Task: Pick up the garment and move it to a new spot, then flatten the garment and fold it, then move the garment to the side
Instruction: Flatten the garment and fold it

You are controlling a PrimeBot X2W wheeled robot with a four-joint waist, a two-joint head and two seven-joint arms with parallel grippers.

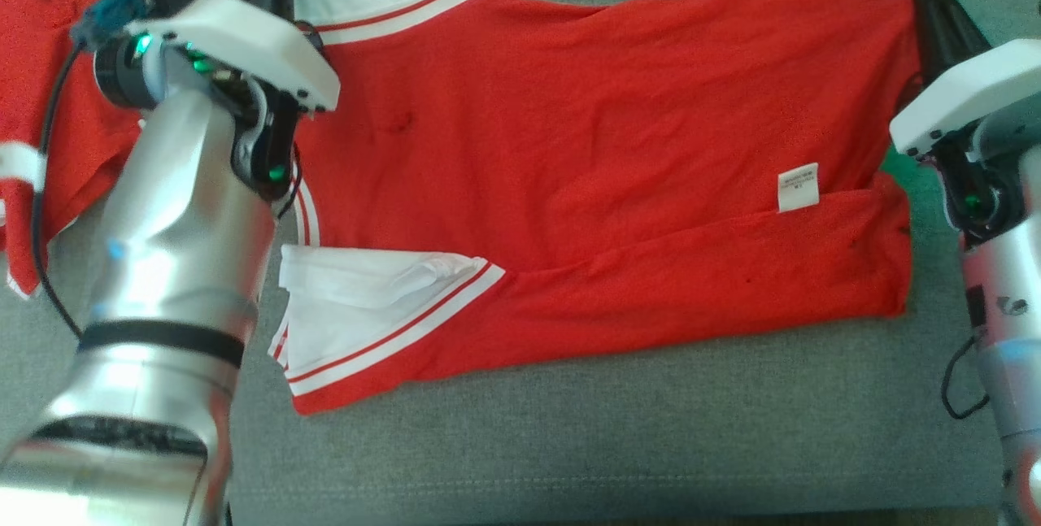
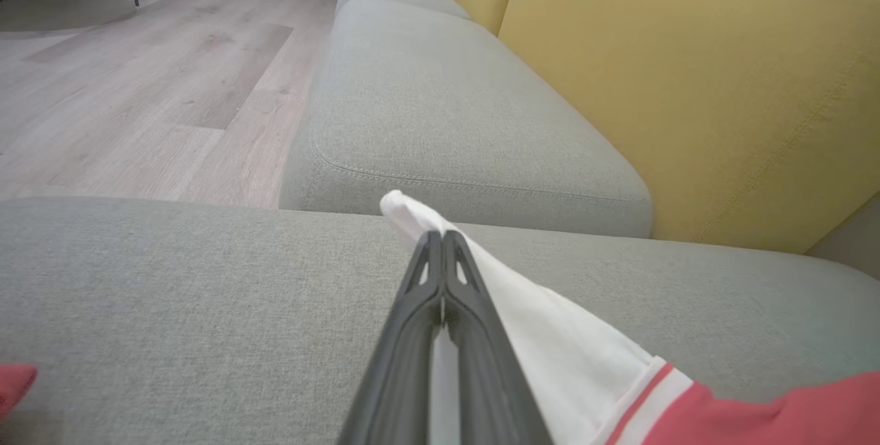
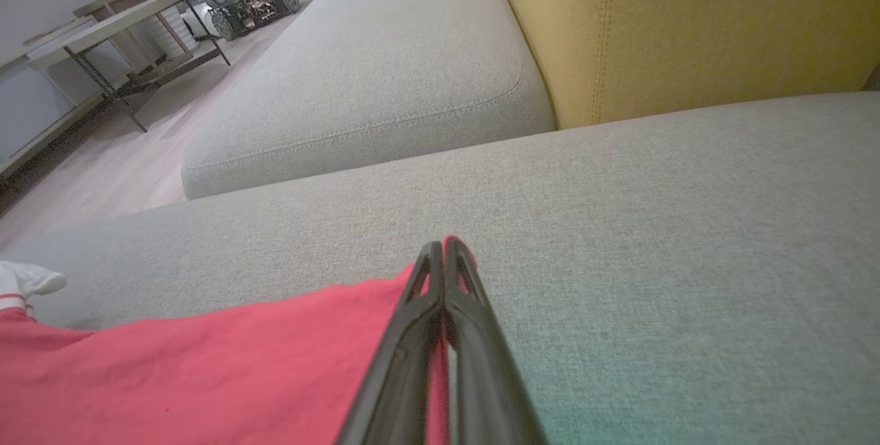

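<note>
Garment (image 1: 569,144) spread between left tool (image 2: 442,235), right tool (image 3: 443,245); gripped.

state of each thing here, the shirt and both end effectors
red shirt with white sleeves: spread on the grey fabric sofa cushion, near edge folded over
left end effector: shut on the shirt's white edge
right end effector: shut on the shirt's red edge

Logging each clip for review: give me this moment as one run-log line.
garment: red, spread on grey sofa, near edge folded over | left pincer: shut on white sleeve | right pincer: shut on red corner
</note>
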